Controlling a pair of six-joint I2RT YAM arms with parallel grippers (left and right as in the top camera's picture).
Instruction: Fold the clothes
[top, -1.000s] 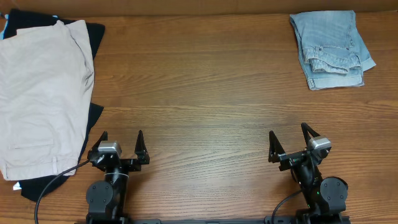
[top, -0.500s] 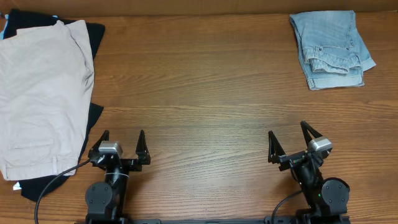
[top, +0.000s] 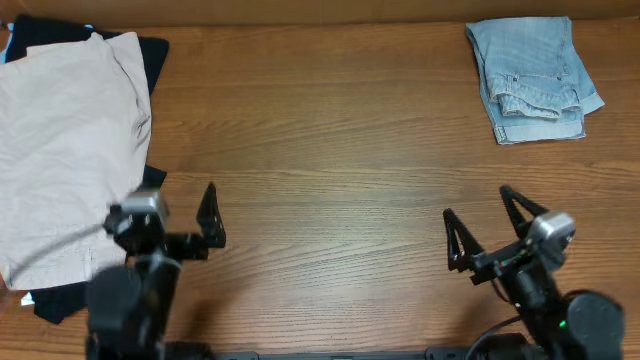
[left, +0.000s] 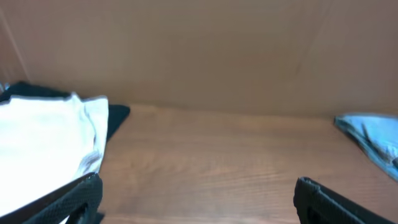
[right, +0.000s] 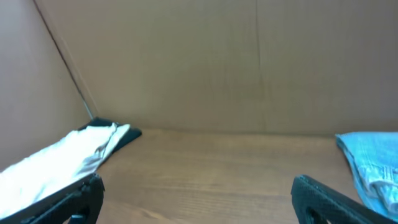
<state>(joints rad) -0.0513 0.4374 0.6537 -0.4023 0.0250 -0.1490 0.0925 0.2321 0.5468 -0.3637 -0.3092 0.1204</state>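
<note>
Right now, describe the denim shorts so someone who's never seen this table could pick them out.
On the wooden table, look to the far right corner. The light-blue denim shorts lie there alone, folded into a compact bundle; the beige shorts and black garment are piled together on the left.

Overhead view is evenly lit: soft light, barely any shadows on the table (top: 330, 130). The left arm (top: 125, 300) is smeared with motion blur, and the right gripper (top: 477, 203) looks sharper. Both wrist views are soft and hazy. The beige shorts (left: 43, 143) blow out near-white in the left one, with dark, unfocused fingertips (left: 323, 199) at the near edge.
</note>
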